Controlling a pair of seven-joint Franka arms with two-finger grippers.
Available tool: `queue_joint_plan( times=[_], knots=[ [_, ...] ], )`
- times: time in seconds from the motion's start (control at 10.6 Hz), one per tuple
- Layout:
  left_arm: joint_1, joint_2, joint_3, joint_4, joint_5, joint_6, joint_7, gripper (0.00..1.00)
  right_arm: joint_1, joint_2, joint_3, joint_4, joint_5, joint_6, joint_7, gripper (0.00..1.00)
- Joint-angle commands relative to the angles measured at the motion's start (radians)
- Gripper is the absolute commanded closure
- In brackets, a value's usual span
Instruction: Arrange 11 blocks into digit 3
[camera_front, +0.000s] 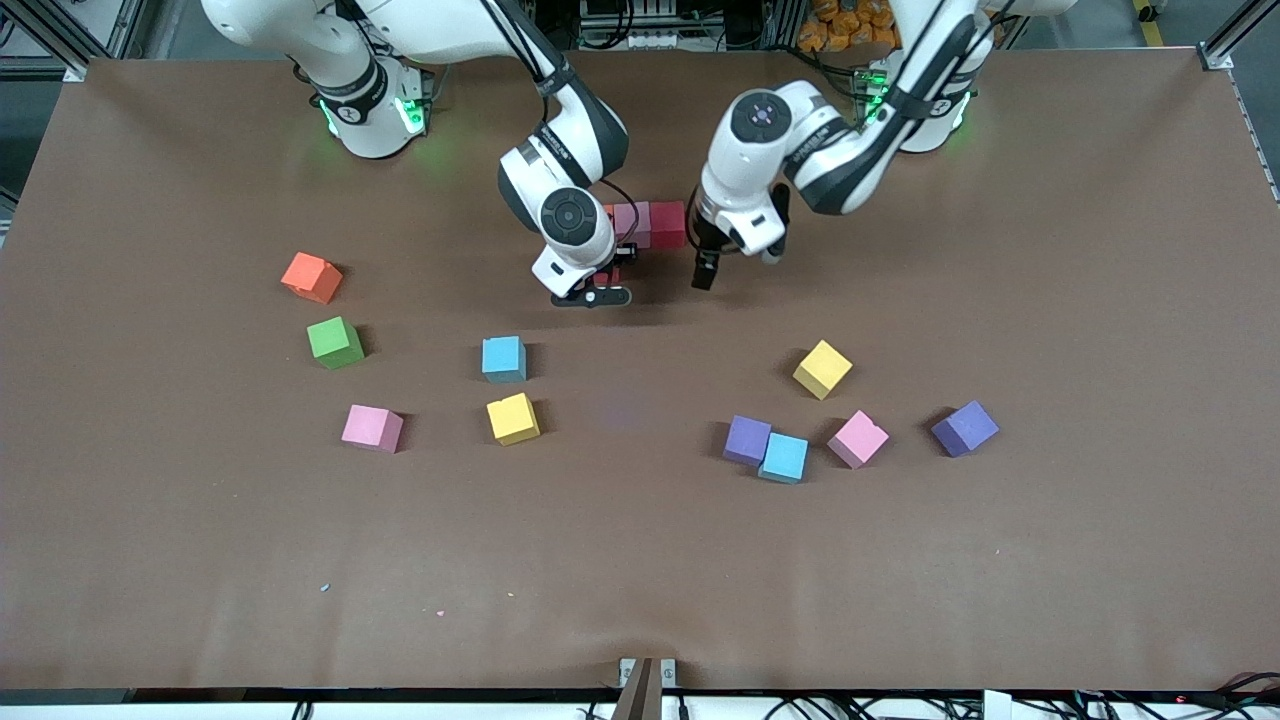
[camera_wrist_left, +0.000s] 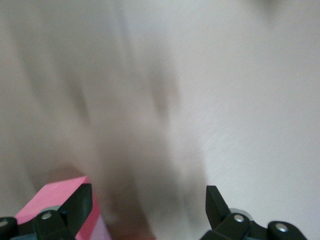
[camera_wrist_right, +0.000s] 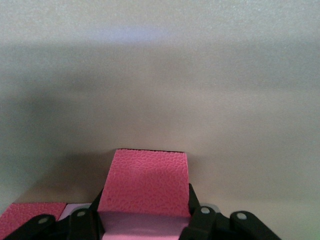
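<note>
A brown table (camera_front: 1050, 560) holds scattered coloured cubes. Near the robots' bases, a short row has begun: a pink cube (camera_front: 626, 222) touching a red cube (camera_front: 667, 223). The right gripper (camera_wrist_right: 145, 220) sits at the row's end toward the right arm, its fingers pinching a red cube (camera_wrist_right: 145, 182). The left gripper (camera_front: 706, 268) hovers just beside the row's red end, fingers (camera_wrist_left: 80, 205) spread wide and empty. Nearer the front camera lie orange (camera_front: 311, 277), green (camera_front: 335, 342), blue, yellow, pink and purple cubes.
</note>
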Motion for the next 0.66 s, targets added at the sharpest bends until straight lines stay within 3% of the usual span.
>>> queue_joint_plan(
  times=[0.0, 0.19, 0.38, 0.56],
  knots=[
    [0.069, 0.033, -0.01, 0.083, 0.035, -0.063, 0.032, 0.0, 0.019, 0.009, 0.009, -0.04, 0.035, 0.023, -0.003, 0.63],
    [0.091, 0.123, -0.01, 0.227, 0.051, -0.194, 0.081, 0.0, 0.012, 0.002, 0.006, -0.04, 0.031, 0.017, -0.02, 0.64],
    [0.091, 0.22, 0.007, 0.375, 0.142, -0.326, 0.084, 0.0, -0.007, 0.0, 0.002, -0.04, 0.03, 0.003, -0.052, 0.64],
    [0.107, 0.225, 0.012, 0.386, 0.176, -0.332, 0.148, 0.0, -0.007, 0.0, 0.002, -0.041, 0.025, 0.003, -0.057, 0.64]
  ],
)
